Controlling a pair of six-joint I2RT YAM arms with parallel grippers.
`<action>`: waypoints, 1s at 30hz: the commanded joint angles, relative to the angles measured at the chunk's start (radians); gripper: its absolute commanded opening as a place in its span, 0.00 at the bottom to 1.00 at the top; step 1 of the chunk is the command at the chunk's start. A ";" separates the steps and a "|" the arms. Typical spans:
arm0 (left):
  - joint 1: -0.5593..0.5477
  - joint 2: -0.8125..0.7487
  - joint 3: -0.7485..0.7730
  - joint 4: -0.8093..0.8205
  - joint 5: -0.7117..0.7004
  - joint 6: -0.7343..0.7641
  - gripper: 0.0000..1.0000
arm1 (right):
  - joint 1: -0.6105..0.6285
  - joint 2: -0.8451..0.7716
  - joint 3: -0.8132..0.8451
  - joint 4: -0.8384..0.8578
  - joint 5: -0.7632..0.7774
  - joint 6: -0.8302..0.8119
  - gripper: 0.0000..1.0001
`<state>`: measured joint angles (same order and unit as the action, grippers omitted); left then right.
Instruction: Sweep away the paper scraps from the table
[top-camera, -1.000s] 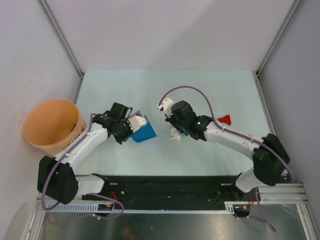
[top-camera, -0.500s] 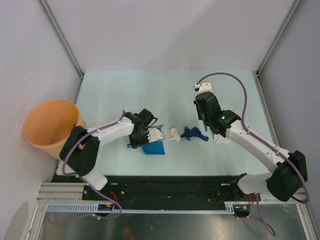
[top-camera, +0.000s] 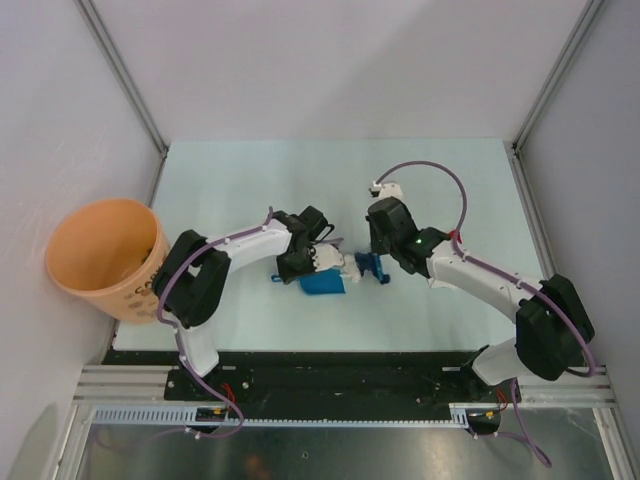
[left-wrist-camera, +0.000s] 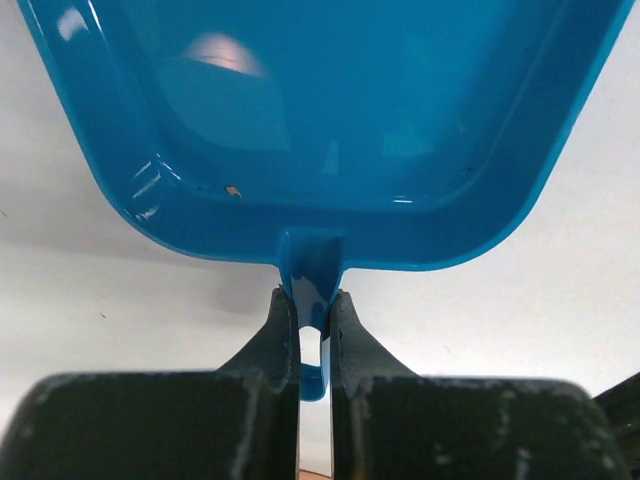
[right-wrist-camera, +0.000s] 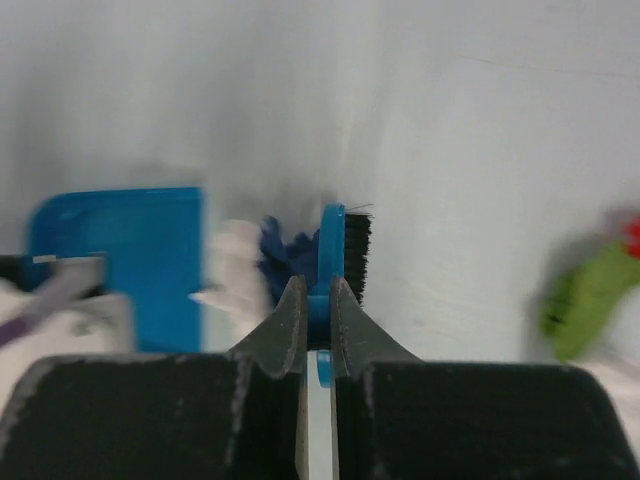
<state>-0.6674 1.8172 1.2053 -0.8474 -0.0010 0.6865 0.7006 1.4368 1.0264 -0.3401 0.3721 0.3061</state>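
Note:
My left gripper (top-camera: 296, 272) is shut on the handle of the blue dustpan (top-camera: 325, 284), which lies on the pale green table (top-camera: 250, 180). In the left wrist view the fingers (left-wrist-camera: 282, 330) pinch the handle and the pan (left-wrist-camera: 330, 110) looks empty. My right gripper (top-camera: 378, 254) is shut on the small blue brush (top-camera: 372, 266). A white scrap (top-camera: 352, 265) and a dark blue scrap (top-camera: 365, 261) lie between brush and pan. The right wrist view shows the brush (right-wrist-camera: 335, 250), dark blue scrap (right-wrist-camera: 285, 250), white scrap (right-wrist-camera: 235, 270) and pan (right-wrist-camera: 140, 260), all but the brush blurred.
An orange bucket (top-camera: 100, 255) stands off the table's left edge. A red scrap (top-camera: 455, 237) peeks out behind the right arm. An olive green scrap (right-wrist-camera: 590, 295) lies at the right in the right wrist view. A black rail strip (top-camera: 340, 375) runs along the near edge.
My left gripper has carried the dustpan to the right, toward the middle. My right gripper has swung the brush left, pushing the dark blue scrap toward the pan.

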 joint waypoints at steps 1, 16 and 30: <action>-0.008 0.039 0.057 -0.001 -0.008 -0.021 0.00 | 0.057 0.045 -0.002 0.246 -0.264 0.143 0.00; 0.092 -0.087 0.088 0.025 0.438 -0.033 0.00 | 0.135 -0.133 0.070 0.188 -0.032 0.047 0.00; 0.233 -0.167 0.161 0.027 0.548 -0.162 0.00 | 0.145 -0.398 0.192 0.171 0.214 -0.179 0.00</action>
<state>-0.5026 1.7214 1.2972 -0.8368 0.4694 0.5987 0.8558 1.1309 1.1683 -0.2237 0.5163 0.1802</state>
